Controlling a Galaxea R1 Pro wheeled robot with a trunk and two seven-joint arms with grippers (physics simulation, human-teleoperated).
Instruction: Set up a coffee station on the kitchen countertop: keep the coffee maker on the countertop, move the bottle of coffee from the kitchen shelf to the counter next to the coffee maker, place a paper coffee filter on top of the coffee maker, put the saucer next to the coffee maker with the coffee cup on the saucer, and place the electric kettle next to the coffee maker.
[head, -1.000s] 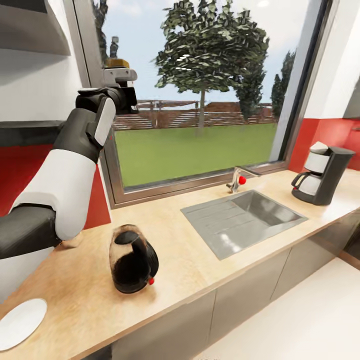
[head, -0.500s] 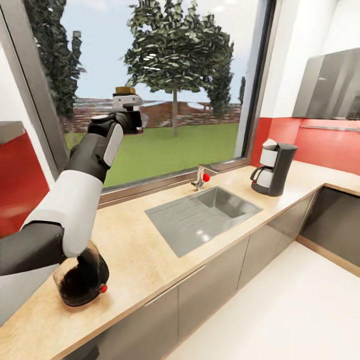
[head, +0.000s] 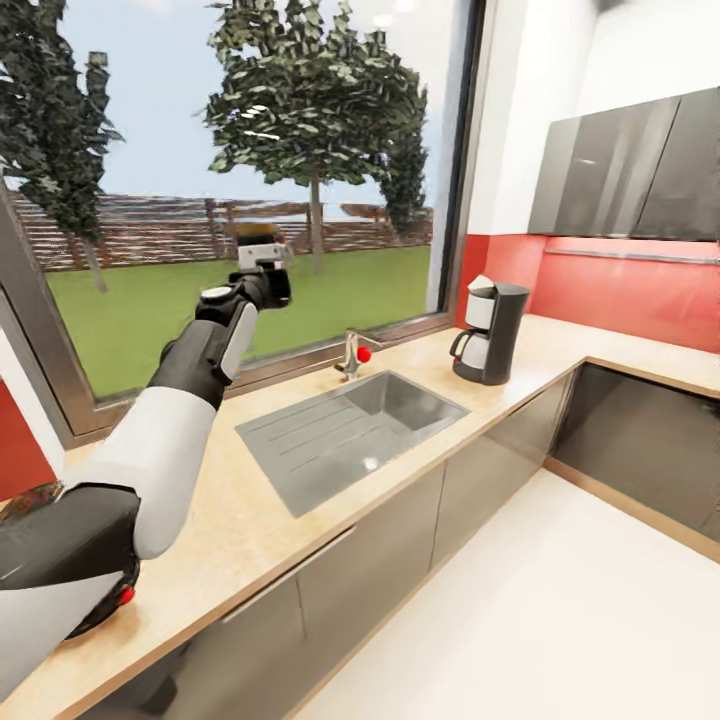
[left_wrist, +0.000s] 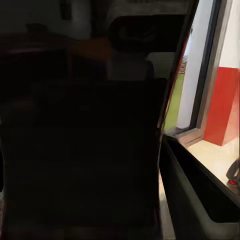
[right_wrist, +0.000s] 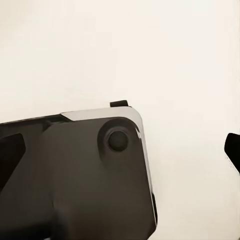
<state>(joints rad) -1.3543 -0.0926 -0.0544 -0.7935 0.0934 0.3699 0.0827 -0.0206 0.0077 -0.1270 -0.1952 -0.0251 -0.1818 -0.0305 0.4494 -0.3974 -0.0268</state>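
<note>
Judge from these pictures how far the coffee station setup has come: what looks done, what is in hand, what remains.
Done: the coffee maker stands on the kitchen countertop, past the sink. In hand: the raised left gripper seems to carry the bottle of coffee. Left: nothing sits beside the coffee maker yet; the electric kettle is far off, behind the left arm.

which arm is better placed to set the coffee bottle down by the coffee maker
Left, probably: the left gripper, raised over the countertop, has the bottle of coffee at its tip, across the sink from the coffee maker.
</note>
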